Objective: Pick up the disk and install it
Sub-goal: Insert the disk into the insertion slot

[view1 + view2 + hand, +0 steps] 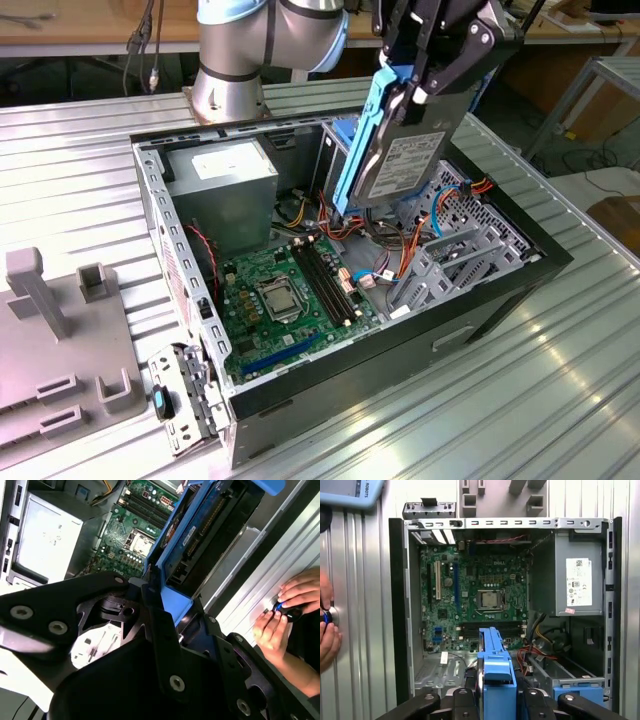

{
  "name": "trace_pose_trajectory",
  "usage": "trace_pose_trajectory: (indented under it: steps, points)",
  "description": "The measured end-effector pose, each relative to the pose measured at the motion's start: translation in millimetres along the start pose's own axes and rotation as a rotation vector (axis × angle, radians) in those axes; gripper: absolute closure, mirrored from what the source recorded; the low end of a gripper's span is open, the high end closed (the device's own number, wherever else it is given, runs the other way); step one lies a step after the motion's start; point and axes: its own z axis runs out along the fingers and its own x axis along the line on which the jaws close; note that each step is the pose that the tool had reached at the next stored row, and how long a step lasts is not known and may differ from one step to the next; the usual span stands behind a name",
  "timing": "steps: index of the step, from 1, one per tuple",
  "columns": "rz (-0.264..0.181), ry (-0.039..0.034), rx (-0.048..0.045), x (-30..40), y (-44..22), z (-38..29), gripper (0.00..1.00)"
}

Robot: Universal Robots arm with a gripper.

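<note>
The disk (405, 160), a dark grey drive in a bright blue carrier bracket (358, 150), hangs tilted on edge over the open computer case (190, 270), above its cabled area by the drive cage (455, 250). My gripper (428, 80) is shut on its upper end, with black fingers (470, 50) on either side. In both wrist views the blue carrier (496, 667) (197, 527) sticks out between the black fingers (462, 700) (160, 625), with the motherboard (480, 595) beyond it.
Inside the case are the power supply (225, 185), the motherboard (285, 300) and loose orange and blue cables (440, 215). Grey fixture blocks (60, 330) stand at the exterior view's left. A person's hand (287, 607) rests on the ribbed metal table (520, 400) beside the case.
</note>
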Motion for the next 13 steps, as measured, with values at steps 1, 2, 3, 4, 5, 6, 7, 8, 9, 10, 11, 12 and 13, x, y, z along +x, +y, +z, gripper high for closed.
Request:
trace_pose_trajectory:
  steps: [1, 2, 3, 4, 5, 6, 7, 8, 9, 10, 11, 12, 13]
  points:
    - [0.0, 0.0, 0.0001, 1.7, -1.5, 0.5, 0.63]
    - [0.0, -0.0001, 0.0001, 3.1, -4.4, 1.2, 0.63]
    - [0.0, 0.0, 0.0001, 3.8, -9.5, 2.3, 0.63]
    - [0.0, 0.0001, 0.0, 4.0, -12.7, 2.9, 0.63]
    - [0.0, -0.0001, 0.0001, 4.1, -16.0, 3.6, 0.63]
    - [0.0, 0.0, 0.0001, 4.3, -20.0, 4.3, 0.63]
    - [0.0, 0.0002, 0.0, 4.7, -22.0, 4.6, 0.63]
    - [0.0, 0.0021, 0.0001, 6.3, -24.8, 5.4, 0.63]
    - [0.0, 0.0036, 0.0002, 7.4, -26.0, 5.9, 0.63]
    - [0.0, 0.006, 0.0002, 8.4, -26.9, 6.4, 0.63]
    - [-0.001, 0.011, 0.0003, 9.8, -27.9, 7.1, 0.63]
    - [-0.001, 0.0158, 0.0005, 12.2, -29.3, 8.4, 0.63]
    - [-0.001, 0.0173, 0.0005, 13.6, -30.0, 9.2, 0.63]
